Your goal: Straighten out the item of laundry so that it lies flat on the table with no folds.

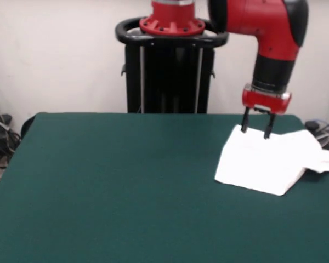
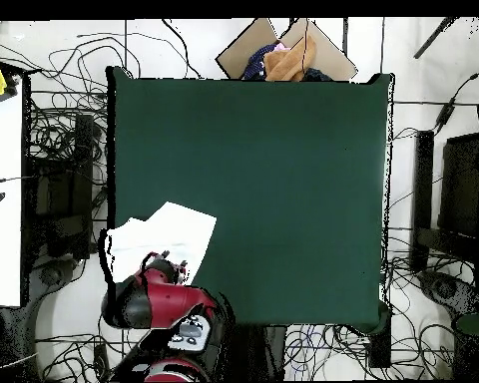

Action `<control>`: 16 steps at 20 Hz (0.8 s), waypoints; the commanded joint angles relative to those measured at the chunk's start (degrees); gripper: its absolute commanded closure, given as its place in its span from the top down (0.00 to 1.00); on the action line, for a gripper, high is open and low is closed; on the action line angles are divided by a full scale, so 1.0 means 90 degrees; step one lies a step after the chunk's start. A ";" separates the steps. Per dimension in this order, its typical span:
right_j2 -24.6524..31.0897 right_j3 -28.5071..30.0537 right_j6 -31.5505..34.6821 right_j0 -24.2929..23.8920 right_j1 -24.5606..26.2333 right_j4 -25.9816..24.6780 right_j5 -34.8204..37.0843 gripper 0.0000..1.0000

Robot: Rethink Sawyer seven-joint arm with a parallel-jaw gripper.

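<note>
Your gripper [image 1: 256, 132] hangs open, tips above the white shirt [image 1: 266, 160] at the table's [image 1: 115, 186] right edge.

Wide open green table [image 1: 115, 186] across nearly the whole top, bare and passable from front view's left edge to centre. Only obstruction: white shirt [image 1: 266, 161] bunched at far right corner, seemingly draped over the table edge, with gripper [image 1: 256, 131] hovering upright over it, arm [image 1: 268, 33] overhead blocking that corner.

The red arm [image 1: 271, 33] hangs its tool [image 1: 256, 131] straight down, two dark fingers [image 1: 244, 125] parted.
</note>
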 commanded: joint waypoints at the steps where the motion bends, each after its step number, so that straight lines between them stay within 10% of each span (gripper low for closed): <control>1: -0.0440 -0.1306 0.1614 0.0687 0.0974 0.1735 -0.0385 1.00; 16: 0.0665 -0.1992 0.1104 -0.0147 0.2304 0.1460 -0.0647 1.00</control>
